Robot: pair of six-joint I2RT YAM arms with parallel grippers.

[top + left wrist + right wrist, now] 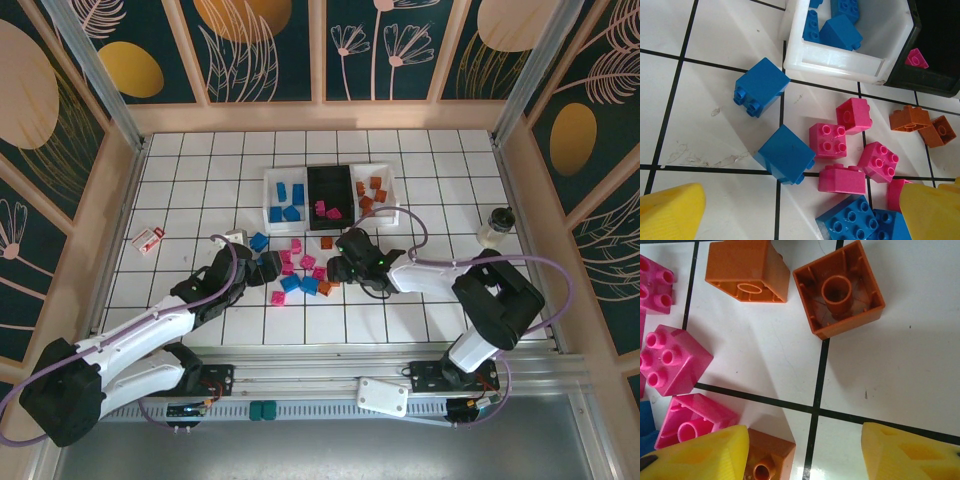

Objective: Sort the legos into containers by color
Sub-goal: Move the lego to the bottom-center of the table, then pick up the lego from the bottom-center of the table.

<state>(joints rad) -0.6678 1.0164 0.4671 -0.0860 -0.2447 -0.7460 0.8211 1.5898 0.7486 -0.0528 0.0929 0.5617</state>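
1. Lower left of centre, top view: left end effector [263, 268] spread fully open and empty, low over the loose legos [300, 272] on the table [180, 180].
2. Left wrist view, centre: blue brick [786, 156] just beside a pink brick [828, 141]. Risk of pinching both in one closure, caused by crowding and a wide opening.
3. Top view, centre: both end effectors near each other above the same pile. Risk of collision or scattered bricks on any sideways move.
4. Right wrist view, lower left: right end effector [802, 435] open, gripping nothing. Orange brick [767, 460] against one finger [705, 455], off-centre. Risk of twisting or squirting it out on closure, or nipping the adjacent pink brick [690, 425].
5. Top view, upper centre: left white tray [268, 200] with blue, black tray [312, 190] with pink, right white tray [395, 200] with orange, side by side. Risk of a wrong-colour drop or a rim bounce.
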